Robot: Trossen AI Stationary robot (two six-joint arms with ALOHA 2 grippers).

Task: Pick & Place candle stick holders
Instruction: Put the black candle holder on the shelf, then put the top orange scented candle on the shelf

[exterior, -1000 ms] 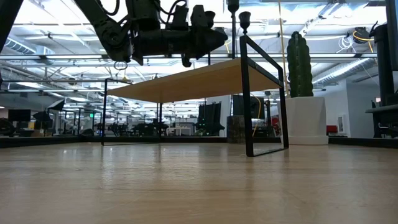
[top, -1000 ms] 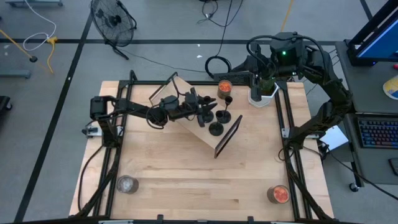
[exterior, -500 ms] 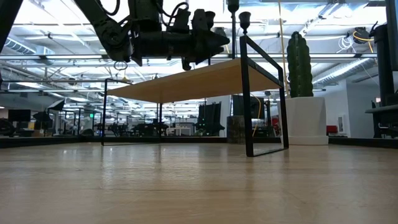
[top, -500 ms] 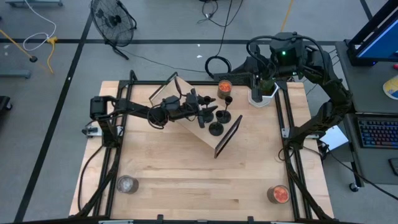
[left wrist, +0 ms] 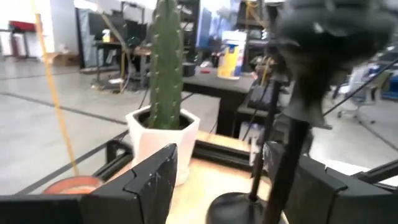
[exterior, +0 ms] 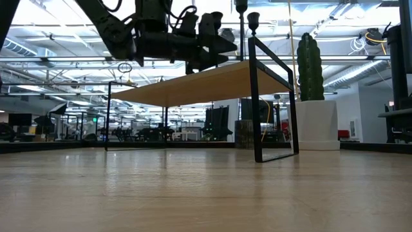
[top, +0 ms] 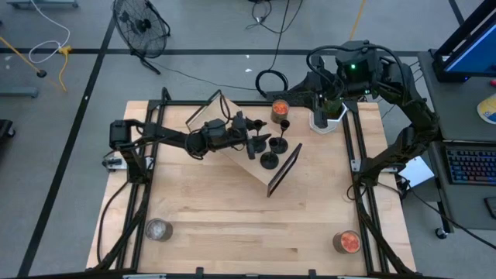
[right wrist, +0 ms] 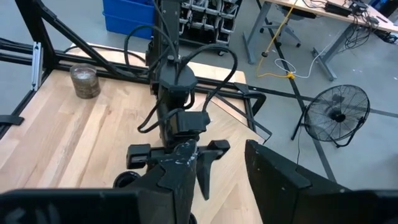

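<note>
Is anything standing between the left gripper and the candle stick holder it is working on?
Nothing visible. The left gripper has its fingers on either side of the candle stick holder, whose stem stands in the gap on the raised shelf. The cactus pot stands farther off.

You won't find any legible writing here: no text, label, brand, number or sign can be read in any view. The yellow-and-blue container point(left wrist: 233, 48) far behind is too blurred to make out.
</note>
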